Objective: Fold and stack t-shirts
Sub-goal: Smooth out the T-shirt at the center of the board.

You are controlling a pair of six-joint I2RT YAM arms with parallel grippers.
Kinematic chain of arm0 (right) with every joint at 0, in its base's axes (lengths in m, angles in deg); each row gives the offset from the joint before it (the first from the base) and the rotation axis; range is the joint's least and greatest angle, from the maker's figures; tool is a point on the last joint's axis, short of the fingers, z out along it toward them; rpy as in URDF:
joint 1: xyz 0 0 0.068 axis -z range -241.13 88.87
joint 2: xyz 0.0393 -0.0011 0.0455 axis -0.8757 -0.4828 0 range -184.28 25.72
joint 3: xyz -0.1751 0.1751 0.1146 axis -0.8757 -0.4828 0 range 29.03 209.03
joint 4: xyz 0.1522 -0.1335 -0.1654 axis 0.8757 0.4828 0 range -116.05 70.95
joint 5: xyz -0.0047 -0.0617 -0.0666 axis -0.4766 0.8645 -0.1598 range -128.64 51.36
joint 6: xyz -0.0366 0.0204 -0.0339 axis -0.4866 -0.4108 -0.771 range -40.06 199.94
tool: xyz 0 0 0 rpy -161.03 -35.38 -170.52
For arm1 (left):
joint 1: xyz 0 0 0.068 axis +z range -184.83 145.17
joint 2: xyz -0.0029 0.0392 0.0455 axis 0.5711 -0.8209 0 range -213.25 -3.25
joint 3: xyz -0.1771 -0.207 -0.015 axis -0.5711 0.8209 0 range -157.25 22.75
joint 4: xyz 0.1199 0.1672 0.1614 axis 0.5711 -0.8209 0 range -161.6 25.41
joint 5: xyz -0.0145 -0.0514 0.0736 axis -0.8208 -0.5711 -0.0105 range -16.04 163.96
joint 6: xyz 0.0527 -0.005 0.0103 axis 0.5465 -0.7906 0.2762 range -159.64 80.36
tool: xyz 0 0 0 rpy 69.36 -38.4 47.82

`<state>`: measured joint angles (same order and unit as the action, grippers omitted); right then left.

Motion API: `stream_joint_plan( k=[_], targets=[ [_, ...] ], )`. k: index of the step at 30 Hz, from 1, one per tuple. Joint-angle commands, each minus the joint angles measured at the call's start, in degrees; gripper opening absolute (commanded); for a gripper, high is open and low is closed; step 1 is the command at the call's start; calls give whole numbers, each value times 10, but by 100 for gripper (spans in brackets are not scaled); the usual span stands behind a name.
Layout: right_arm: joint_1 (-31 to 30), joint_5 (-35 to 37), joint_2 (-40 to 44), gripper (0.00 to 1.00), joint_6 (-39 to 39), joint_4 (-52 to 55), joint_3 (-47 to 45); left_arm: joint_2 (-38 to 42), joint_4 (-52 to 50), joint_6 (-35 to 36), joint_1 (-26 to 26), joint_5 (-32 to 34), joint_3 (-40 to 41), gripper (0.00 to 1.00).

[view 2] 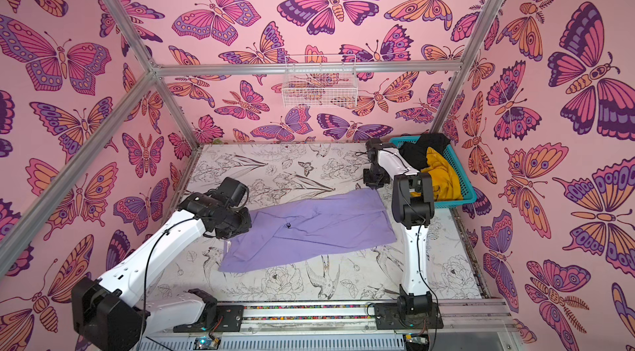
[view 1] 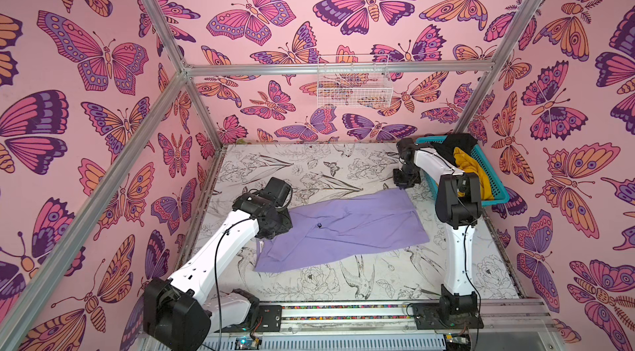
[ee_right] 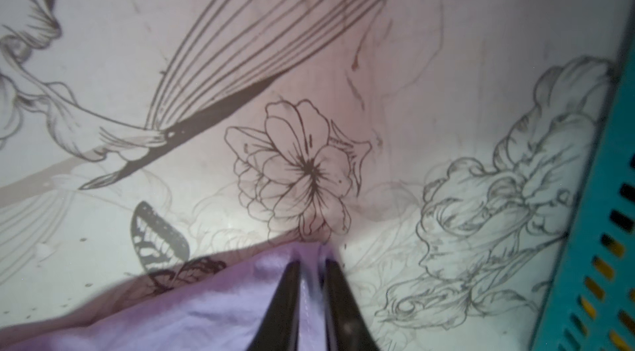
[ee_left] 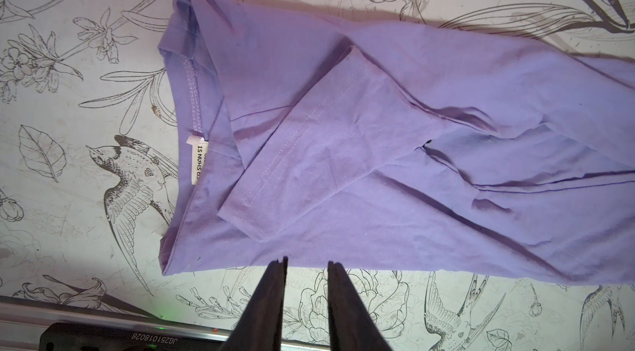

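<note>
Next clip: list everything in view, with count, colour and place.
table cover: 1, white with line-drawn flowers and birds, across the tabletop.
lavender t-shirt: 1, lavender-purple, partly folded at the cover's middle.
yellow t-shirt: 1, mustard, bunched in the teal basket.
black t-shirt: 1, black, same basket, behind the yellow one.
teal basket: 1, teal lattice, cover's far right corner.
wire basket: 1, white, hung on the back rail.
left arm, right arm: 2, white and black, flanking the shirt.
left pincer: 1, black, open, by the shirt's collar end.
right pincer: 1, black, open, at the shirt's far corner.
</note>
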<state>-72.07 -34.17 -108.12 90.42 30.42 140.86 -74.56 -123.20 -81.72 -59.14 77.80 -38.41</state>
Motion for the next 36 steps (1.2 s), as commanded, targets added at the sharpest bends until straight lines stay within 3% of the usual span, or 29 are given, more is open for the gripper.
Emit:
stream_joint_plan(
  k=[1, 5, 8, 13, 17, 19, 27, 36],
  targets=[
    [3, 15, -14, 30, -5, 31, 29, -10, 13, -2, -2, -5, 11, 26],
    [-3, 25, 42, 40, -3, 20, 16, -65, 53, -6, -2, -8, 23, 18],
    [-6, 23, 87, 41, 1, 29, 9, -111, 85, -3, -2, -1, 19, 17],
    [-27, 7, 159, 40, 0, 28, -41, -218, 130, 24, -2, 24, -28, 24],
    [-55, 29, 213, 40, -6, 34, -70, -273, 169, 54, -2, 10, -76, 36],
    [-61, 23, 238, 40, -4, 34, -83, -283, 177, 61, -1, 8, -95, 40],
    [-68, 21, 286, 40, 3, 35, -129, -304, 158, 80, 5, 53, -125, 40],
    [-67, 31, 293, 40, 3, 44, -131, -326, 157, 88, 32, 33, -121, 40]
  ],
)
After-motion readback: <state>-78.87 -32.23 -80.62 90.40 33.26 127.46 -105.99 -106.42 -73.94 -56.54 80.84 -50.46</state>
